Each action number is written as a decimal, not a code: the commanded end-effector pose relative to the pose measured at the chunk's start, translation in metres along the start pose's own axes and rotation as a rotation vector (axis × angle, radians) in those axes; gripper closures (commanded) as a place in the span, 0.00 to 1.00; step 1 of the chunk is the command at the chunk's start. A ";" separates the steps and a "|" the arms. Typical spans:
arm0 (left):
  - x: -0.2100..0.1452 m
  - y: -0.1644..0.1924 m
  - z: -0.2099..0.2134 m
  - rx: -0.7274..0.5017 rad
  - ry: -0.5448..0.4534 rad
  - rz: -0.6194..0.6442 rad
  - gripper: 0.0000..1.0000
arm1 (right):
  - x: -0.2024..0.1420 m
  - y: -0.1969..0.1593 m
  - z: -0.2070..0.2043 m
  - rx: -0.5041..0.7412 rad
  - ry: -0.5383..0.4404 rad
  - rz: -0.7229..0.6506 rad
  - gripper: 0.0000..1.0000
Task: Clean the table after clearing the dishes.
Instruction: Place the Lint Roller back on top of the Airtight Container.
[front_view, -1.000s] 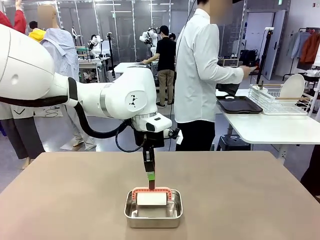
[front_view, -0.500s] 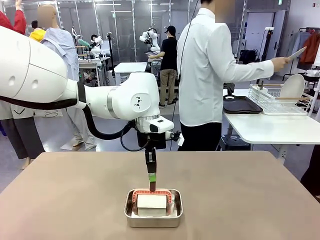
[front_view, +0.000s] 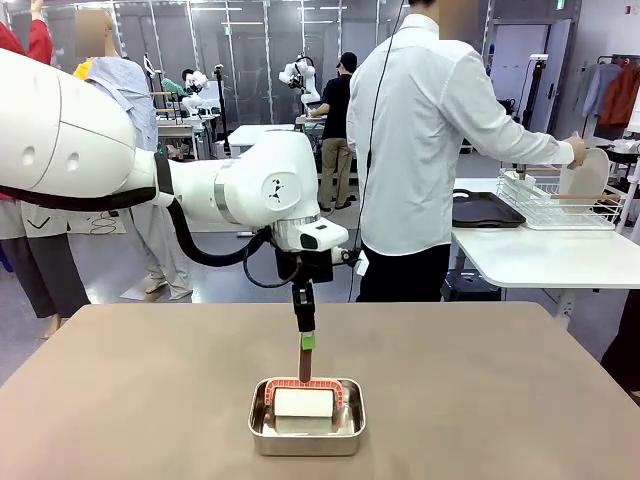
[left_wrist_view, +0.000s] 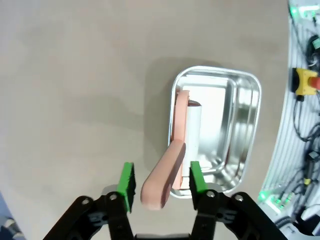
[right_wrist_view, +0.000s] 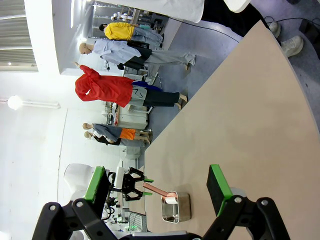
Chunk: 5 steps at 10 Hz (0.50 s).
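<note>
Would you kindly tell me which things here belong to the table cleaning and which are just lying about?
Belongs to the job:
table
roller in the steel pan
left gripper, open around the roller's handle

Just lying about:
dark tray
dish rack

One steel pan (front_view: 307, 418), one roller (front_view: 304, 402), one table (front_view: 500, 400), two claws.

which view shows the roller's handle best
The left wrist view: the roller handle rises out of the steel pan between the open jaws of the left gripper, close and unobstructed. The front view shows it edge-on, a thin upright bar. The right wrist view shows it far off and tiny.
</note>
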<state>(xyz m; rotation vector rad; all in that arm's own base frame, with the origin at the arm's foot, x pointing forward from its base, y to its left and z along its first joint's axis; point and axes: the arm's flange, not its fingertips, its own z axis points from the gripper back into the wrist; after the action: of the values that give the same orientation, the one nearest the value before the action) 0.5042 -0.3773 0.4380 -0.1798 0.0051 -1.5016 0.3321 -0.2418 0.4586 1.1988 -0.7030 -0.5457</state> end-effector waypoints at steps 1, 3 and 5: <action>0.004 -0.002 0.009 0.026 -0.003 0.008 0.00 | 0.000 0.003 0.001 0.008 0.000 -0.006 0.00; 0.000 -0.001 0.013 0.021 -0.015 0.024 0.00 | 0.000 0.003 0.001 0.008 0.000 -0.006 0.00; -0.003 -0.002 0.012 0.021 -0.021 0.027 0.00 | 0.000 0.003 0.001 0.008 0.000 -0.006 0.00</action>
<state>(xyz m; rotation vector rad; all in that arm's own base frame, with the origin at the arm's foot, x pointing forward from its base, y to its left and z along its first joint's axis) 0.5100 -0.3769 0.4504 -0.1776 -0.0235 -1.4959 0.3321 -0.2418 0.4586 1.1988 -0.7030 -0.5458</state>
